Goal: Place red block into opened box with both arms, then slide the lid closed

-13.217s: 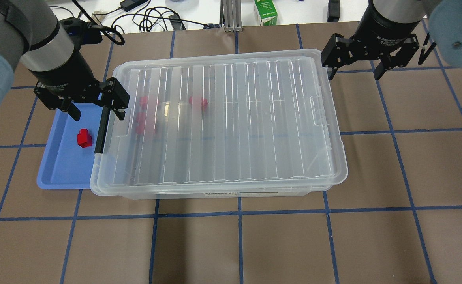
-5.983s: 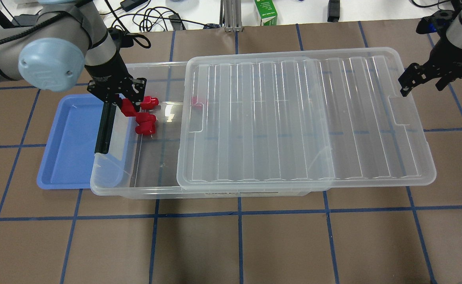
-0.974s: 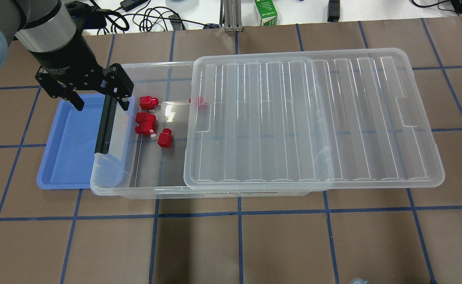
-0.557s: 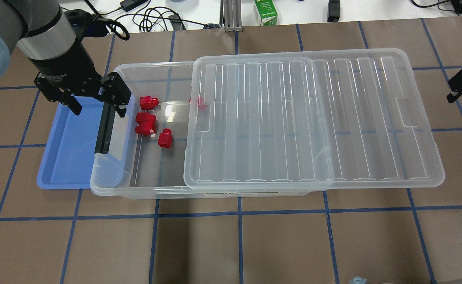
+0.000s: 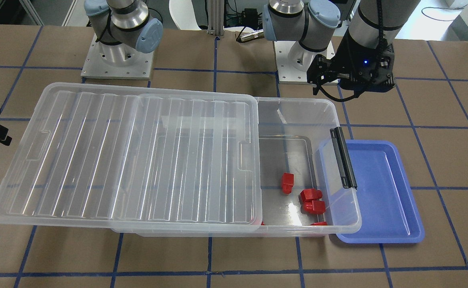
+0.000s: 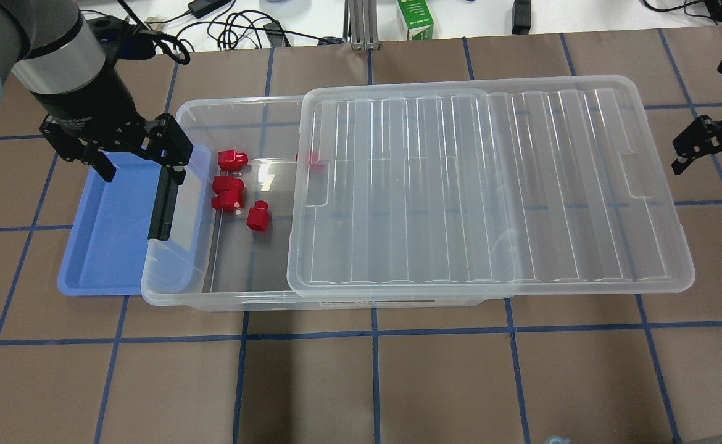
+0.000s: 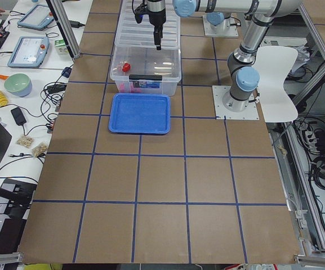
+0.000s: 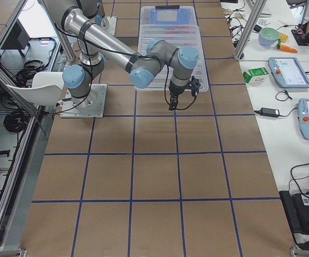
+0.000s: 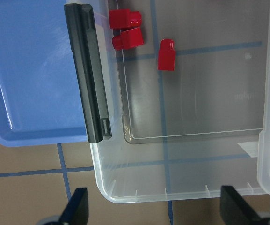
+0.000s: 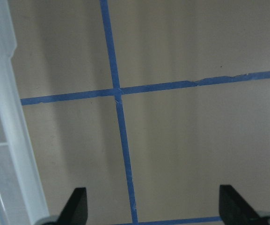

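Several red blocks (image 6: 257, 216) lie on the floor of the clear box (image 6: 170, 295) near its black-latched end, and one more shows dimly under the lid's edge. The lid (image 6: 490, 185) rests on the box, slid to the right, so the box's left third is uncovered and the lid overhangs the right end. My left gripper (image 6: 142, 168) hovers open and empty above the latch (image 9: 88, 75) and the tray's far end; its wrist view looks down on red blocks (image 9: 166, 55). My right gripper (image 6: 708, 165) hangs open and empty just right of the lid's right end, with the lid's edge (image 10: 3, 117) beside it.
An empty shallow blue tray (image 6: 108, 234) lies against the box's left end. A green carton (image 6: 415, 18) and cables (image 6: 237, 28) sit beyond the table's far edge. Brown table surface with blue tape lines (image 6: 373, 333) lies in front of the box.
The right gripper has come in from the right edge toward the lid's right end. The left gripper has drifted slightly left. Blocks, box and lid have not moved in the last second.
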Available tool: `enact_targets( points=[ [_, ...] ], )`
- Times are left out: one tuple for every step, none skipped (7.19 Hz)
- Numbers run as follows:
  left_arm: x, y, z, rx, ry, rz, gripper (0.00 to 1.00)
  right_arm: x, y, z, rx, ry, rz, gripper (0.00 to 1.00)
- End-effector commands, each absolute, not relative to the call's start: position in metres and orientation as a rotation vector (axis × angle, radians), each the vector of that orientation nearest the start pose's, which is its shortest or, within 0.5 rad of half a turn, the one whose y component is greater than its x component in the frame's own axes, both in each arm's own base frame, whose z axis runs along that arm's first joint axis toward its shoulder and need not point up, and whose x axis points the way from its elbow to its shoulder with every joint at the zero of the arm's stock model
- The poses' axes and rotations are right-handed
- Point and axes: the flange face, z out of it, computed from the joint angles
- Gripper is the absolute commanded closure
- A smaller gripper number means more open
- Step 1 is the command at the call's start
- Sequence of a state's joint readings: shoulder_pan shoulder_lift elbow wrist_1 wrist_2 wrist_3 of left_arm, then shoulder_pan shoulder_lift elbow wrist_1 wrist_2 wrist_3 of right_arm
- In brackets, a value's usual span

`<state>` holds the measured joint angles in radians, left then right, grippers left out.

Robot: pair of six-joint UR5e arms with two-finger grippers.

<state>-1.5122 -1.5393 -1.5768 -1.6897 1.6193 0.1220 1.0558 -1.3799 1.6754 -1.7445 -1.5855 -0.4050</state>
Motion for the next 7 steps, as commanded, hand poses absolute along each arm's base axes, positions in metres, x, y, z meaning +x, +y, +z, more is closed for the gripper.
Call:
enact_targets(
  points=[
    [-0.099, -0.476, 0.489, 0.089, 3.106, 0.151, 0.00, -0.106, -0.548, 0.354, 0.187, 3.097, 0.182, 0.00],
    [-0.099, -0.477, 0.490, 0.079, 3.109, 0.141, 0.00, -0.081, -0.552, 0.354, 0.206, 3.104, 0.186, 0.00],
    [-0.100, -0.477, 0.490, 0.079, 3.108, 0.138, 0.00, -0.058, -0.556, 0.353, 0.232, 3.109, 0.193, 0.01],
    [-0.100, -0.478, 0.489, 0.067, 3.111, 0.140, 0.00, -0.033, -0.558, 0.354, 0.250, 3.112, 0.189, 0.02],
    [-0.100, -0.478, 0.489, 0.067, 3.111, 0.142, 0.00, -0.011, -0.563, 0.353, 0.261, 3.123, 0.158, 0.02],
    [-0.100, -0.478, 0.490, 0.067, 3.111, 0.138, 0.00, 0.005, -0.565, 0.354, 0.256, 3.128, 0.136, 0.02],
    [-0.100, -0.478, 0.490, 0.067, 3.111, 0.138, 0.00, 0.021, -0.566, 0.355, 0.245, 3.129, 0.114, 0.01]
  ],
)
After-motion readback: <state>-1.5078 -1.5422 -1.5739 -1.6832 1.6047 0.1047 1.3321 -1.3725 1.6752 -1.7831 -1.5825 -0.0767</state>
